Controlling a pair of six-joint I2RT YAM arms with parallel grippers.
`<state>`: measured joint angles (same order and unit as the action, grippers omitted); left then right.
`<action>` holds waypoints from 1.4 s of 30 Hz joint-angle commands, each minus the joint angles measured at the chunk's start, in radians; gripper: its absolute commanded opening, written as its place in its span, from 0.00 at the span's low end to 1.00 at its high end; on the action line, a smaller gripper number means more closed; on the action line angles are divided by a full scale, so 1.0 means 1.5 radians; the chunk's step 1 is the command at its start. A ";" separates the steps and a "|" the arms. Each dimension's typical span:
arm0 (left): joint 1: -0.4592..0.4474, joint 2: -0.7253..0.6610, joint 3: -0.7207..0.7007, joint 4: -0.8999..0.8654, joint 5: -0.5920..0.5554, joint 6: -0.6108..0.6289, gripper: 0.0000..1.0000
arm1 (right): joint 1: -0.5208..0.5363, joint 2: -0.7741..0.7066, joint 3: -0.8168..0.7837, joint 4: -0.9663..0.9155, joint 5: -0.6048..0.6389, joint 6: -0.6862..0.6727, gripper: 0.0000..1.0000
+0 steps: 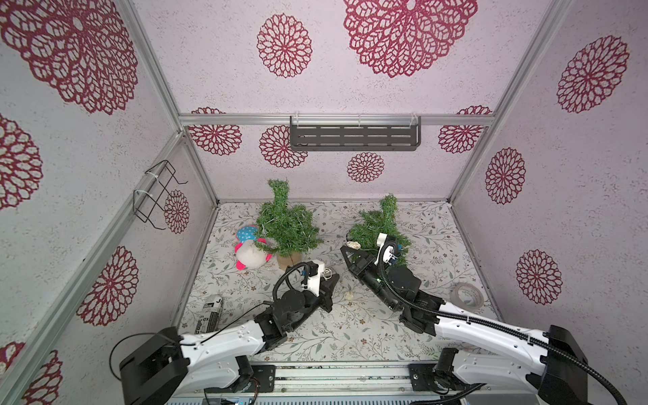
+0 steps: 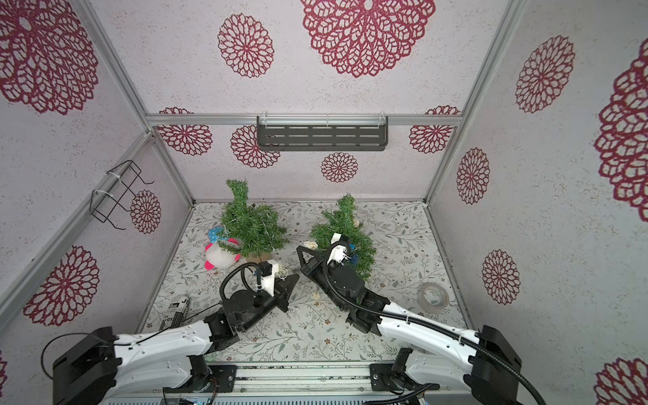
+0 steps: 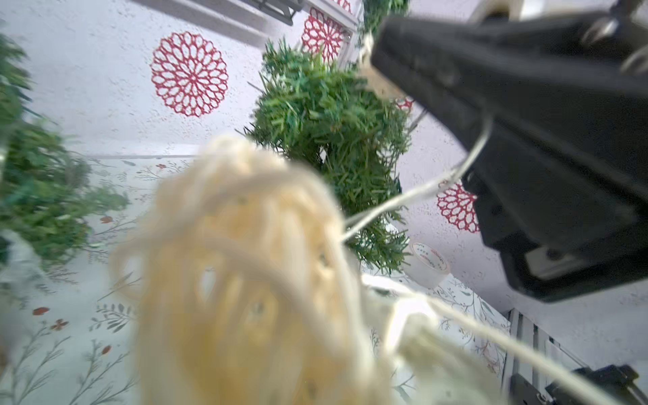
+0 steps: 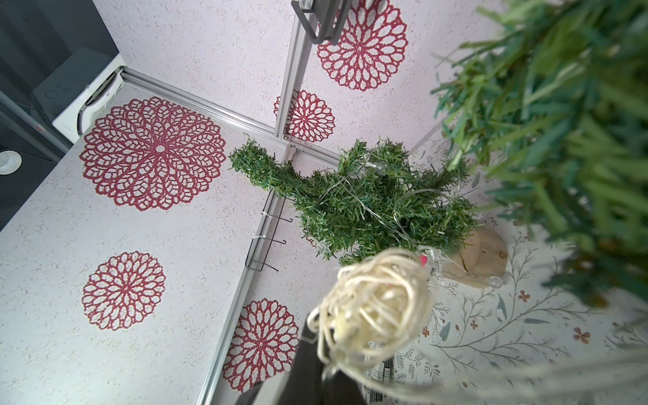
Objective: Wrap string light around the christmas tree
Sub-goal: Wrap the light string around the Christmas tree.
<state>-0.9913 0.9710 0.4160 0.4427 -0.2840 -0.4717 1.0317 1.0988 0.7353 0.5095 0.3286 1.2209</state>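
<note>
Two arms reach in over the table's front edge. Near the front-left corner lies a rolled paper, black print on white, with "ex" and a "J" legible and the rest too small. By the right edge lies a tape roll, with red print on its core that is unreadable. Between the arms, one small woven ball rests on the floral cloth.

Mid-table now: the left gripper has its claw pressed together on a cream woven ball of the string light, which fills its wrist view as a blur. A thin pale wire runs from it up to the right gripper, which pinches another ball just beside the christmas tree. That tree is green and bristly with a kinked tip, and it stands right of centre toward the back edge. The right arm's wrist crosses in front of it.

Back-left is a second tree on a wooden base, draped in fine wire with clear bulbs. A plush toy sits against its branches.

On the walls there is a wire rack on the left and a black slotted shelf at the back.
</note>
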 commanded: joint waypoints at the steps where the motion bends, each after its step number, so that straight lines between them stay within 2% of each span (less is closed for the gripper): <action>1: 0.020 -0.096 -0.003 -0.214 -0.016 -0.037 0.00 | -0.006 -0.013 0.008 0.009 -0.005 -0.022 0.00; 5: 0.039 -0.142 -0.027 -0.181 0.014 -0.026 0.00 | -0.007 0.013 0.028 0.030 -0.031 -0.027 0.00; 9: 0.054 -0.115 0.010 -0.210 0.018 0.007 0.00 | -0.008 0.032 0.045 0.029 -0.048 -0.036 0.00; 12: 0.070 -0.087 0.042 -0.228 0.053 0.028 0.00 | -0.008 0.033 0.046 0.032 -0.051 -0.035 0.00; 17: 0.077 -0.031 0.010 -0.167 0.092 0.026 0.02 | -0.008 0.038 0.066 0.051 -0.067 -0.047 0.00; 20: 0.078 0.001 -0.016 -0.106 0.112 0.028 0.18 | -0.008 0.039 0.081 0.040 -0.077 -0.060 0.00; 22: 0.078 0.013 -0.026 -0.084 0.110 0.043 0.36 | -0.010 0.036 0.092 0.028 -0.078 -0.071 0.00; 25: 0.081 0.028 -0.033 -0.057 0.115 0.076 0.56 | -0.015 0.032 0.108 0.019 -0.084 -0.084 0.00; 28: 0.081 0.065 -0.026 -0.024 0.138 0.103 0.66 | -0.015 0.030 0.117 0.017 -0.090 -0.091 0.00; 30: 0.081 0.090 -0.016 -0.003 0.149 0.112 0.68 | -0.015 0.029 0.117 0.018 -0.089 -0.091 0.00; 32: 0.082 0.106 -0.016 0.018 0.122 0.117 0.69 | -0.014 0.030 0.117 0.021 -0.091 -0.089 0.00; 37: 0.098 0.124 -0.042 0.097 0.097 0.119 0.65 | -0.014 0.033 0.116 0.027 -0.097 -0.085 0.00; 39: 0.103 0.150 -0.040 0.127 0.097 0.123 0.62 | -0.015 0.034 0.113 0.031 -0.099 -0.084 0.00; 42: 0.110 0.182 -0.023 0.130 0.107 0.130 0.50 | -0.015 0.034 0.112 0.034 -0.099 -0.082 0.00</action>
<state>-0.8371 1.2102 0.3664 0.5705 -0.1234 -0.3042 1.0122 1.1629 0.8795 0.5106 0.1940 1.1172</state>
